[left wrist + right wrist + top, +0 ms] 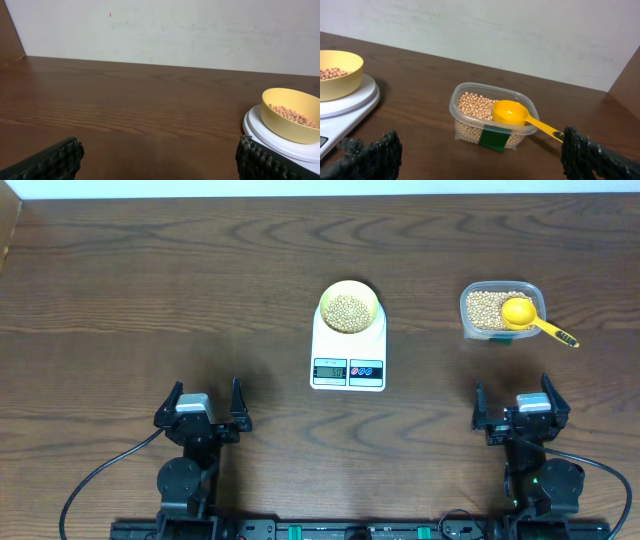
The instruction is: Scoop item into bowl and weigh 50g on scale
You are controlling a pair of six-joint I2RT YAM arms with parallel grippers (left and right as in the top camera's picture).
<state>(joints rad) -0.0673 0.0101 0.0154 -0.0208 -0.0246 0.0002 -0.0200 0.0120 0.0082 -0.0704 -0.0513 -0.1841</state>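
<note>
Yellow scoop (518, 312) lies in the tub (468, 302), just far of your right gripper (513, 392), handle pointing right and near. Both it and the left gripper (207, 392) gape wide, empty. The bowl (323, 307) of beans (348, 313) sits on the scale (348, 350), centre.

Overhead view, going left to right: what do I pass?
The left gripper → scale with the bowl of beans on it → clear tub holding the yellow scoop. The right gripper shares the tub's stretch, so it is left out.
</note>
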